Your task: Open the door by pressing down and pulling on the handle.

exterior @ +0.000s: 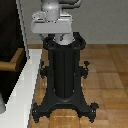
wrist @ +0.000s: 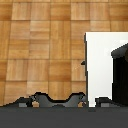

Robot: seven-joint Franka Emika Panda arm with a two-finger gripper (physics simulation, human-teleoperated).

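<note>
In the exterior view, the door (exterior: 10, 27) shows as a dark panel at the far left edge, set in a white frame (exterior: 25, 75) that runs down toward the lower left corner. The handle (exterior: 12, 61), a tan wooden lever, sticks out from the dark panel about halfway down the picture. Just to its right stands the robot's black pedestal (exterior: 64, 75), a tall column on a splayed base with feet spread over the wooden floor (exterior: 107, 70). The grey and white arm (exterior: 52, 20) sits on top of the pedestal, at the upper edge of the picture. The claw is seen here, just above the pedestal. A grey wall (exterior: 105, 20) closes the background.

In the wrist view, the camera looks down on the wooden floor (wrist: 40, 45). The white frame (wrist: 100, 60) fills the right side, with a dark shape (wrist: 120, 70) against it at the far right edge. Dark blurred parts (wrist: 55, 100) cross the bottom edge; whether the claw is spread or pressed together cannot be told.
</note>
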